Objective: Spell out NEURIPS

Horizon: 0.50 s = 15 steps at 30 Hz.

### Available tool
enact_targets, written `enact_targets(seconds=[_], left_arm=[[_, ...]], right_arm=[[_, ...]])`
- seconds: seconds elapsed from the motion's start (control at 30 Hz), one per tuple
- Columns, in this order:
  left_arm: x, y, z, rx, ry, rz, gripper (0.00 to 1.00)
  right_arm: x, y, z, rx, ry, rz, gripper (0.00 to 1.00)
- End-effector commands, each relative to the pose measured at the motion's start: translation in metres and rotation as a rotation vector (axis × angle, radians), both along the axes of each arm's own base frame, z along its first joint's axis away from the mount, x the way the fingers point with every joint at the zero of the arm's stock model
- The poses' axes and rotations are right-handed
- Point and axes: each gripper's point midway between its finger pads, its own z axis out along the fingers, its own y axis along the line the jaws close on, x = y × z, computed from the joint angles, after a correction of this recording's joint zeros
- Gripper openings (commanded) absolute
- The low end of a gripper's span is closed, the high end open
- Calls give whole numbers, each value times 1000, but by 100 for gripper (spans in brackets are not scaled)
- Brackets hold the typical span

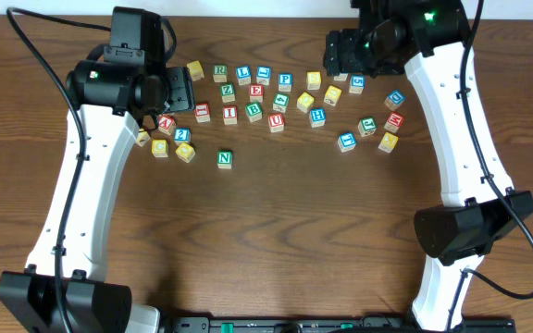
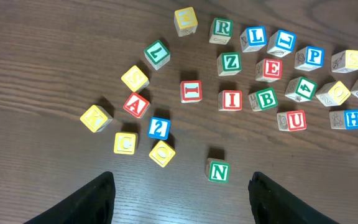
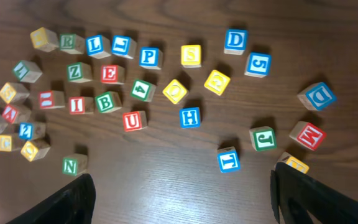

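**Arm pose**

1. The left arm rises from its base at the near left corner and reaches forward over the left end of the cube scatter. You will find the left end effector [image 2: 182, 202] open. Its black fingers [image 2: 92, 199] are spread wide and hold nothing above the dark wood-grain surface [image 1: 294, 231].
2. The right arm rises from the near right base and stretches to the far right side of the surface. The right end effector [image 3: 182, 186] is also spread wide and empty.

**Task items**

All are small wooden alphabet cubes lying loose on the surface, not in word order.

- Green-bordered N cube [image 2: 218, 170]: alone, nearer the arm bases than the rest, just ahead of the left fingers and touching neither.
- Green-bordered R cube [image 2: 222, 28]: far row, just left of a blue-bordered L cube [image 2: 253, 38].
- Blue-bordered P cube [image 2: 312, 57]: same row, further right.
- Yellow-faced S cube [image 3: 191, 55]: right of the P cube.
- Red-bordered E cube [image 2: 270, 69]: beside the green-bordered Z cube [image 2: 229, 63].
- Red-bordered I cube [image 2: 232, 100]: just left of the green-bordered B cube [image 2: 266, 99].
- Red-bordered U cube [image 2: 294, 120]: right of the B cube, slightly nearer you.
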Motion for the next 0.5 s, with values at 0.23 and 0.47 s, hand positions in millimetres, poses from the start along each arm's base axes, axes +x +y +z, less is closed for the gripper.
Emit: enact_targets(seconds=[0.23, 0.47], left_arm=[[5, 3, 2, 2, -8, 17, 68], [5, 3, 2, 2, -8, 17, 68]], right_arm=[[4, -5, 0, -27, -10, -55, 89], [5, -4, -11, -36, 20, -53, 91]])
